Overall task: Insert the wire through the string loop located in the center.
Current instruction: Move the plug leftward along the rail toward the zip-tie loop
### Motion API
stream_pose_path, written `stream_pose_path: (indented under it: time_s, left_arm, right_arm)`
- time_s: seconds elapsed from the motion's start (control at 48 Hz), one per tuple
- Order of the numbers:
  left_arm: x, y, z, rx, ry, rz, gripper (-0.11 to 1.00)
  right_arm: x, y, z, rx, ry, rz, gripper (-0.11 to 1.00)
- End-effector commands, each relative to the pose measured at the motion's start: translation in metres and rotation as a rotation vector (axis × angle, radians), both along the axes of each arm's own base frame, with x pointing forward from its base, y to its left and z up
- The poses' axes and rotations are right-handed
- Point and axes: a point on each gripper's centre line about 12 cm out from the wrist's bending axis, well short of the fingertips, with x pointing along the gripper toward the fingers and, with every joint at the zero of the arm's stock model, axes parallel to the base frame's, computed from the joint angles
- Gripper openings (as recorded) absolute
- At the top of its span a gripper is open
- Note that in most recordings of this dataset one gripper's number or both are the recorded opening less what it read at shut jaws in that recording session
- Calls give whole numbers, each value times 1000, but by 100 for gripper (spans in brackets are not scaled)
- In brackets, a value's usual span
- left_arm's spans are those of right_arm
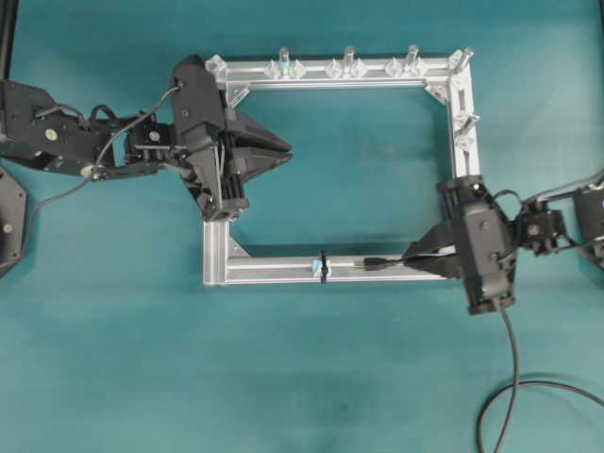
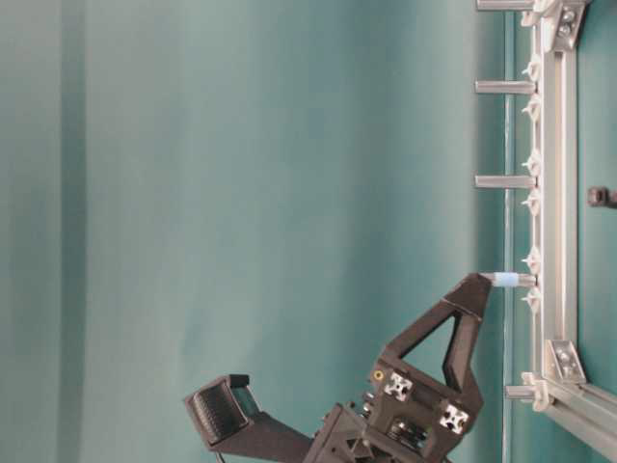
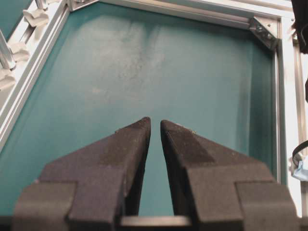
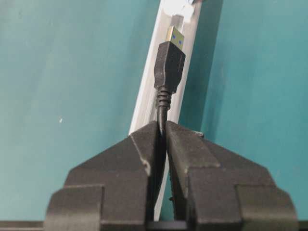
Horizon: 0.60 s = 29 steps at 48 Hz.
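Aluminium bars form a rectangular frame (image 1: 462, 113) lying flat on the teal table (image 1: 330, 377), and the work sits along its near bar. On that bar the string loop (image 1: 322, 267) stands as a small black ring with a pale blue spot, roughly midway along the bar's length. The right gripper (image 1: 412, 255) is pinched tight on the wire (image 4: 161, 113) a little behind the plug (image 4: 169, 65), so the short stiff end sticks straight out past the fingertips and can be aimed like a needle; the rest of the cable trails back under the arm and curls off across the table at the lower right. In the overhead view the plug lies over the bar, pointing along it toward the loop, near it but not yet at it. The right wrist view shows the yellowish metal tip lined up with the bar and something pale just beyond, probably the loop's blue marker, though it is cut off at the top edge and hard to be sure of. The left gripper (image 1: 283, 151) hangs inside the frame near the far-left corner, well apart from the loop, its fingers (image 3: 130, 144) drawn almost together with only a narrow slit between them and nothing held. Judging from this, the threading has not begun, and holding the plug level with the ring's opening will matter most.
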Motion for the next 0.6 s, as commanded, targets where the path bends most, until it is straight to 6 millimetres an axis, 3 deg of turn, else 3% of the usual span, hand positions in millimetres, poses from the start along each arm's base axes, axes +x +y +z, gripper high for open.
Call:
stream_pose_path:
  time_s: [0.0,0.583]
  left_arm:
    - [1,0,13,1,-40,0,20]
    - [1,-7,9,-6,-9,-18,20]
  right_arm:
    - [14,-1,9,5,-43,-6,7]
    - [64,-3,1,9,-61,-28,7]
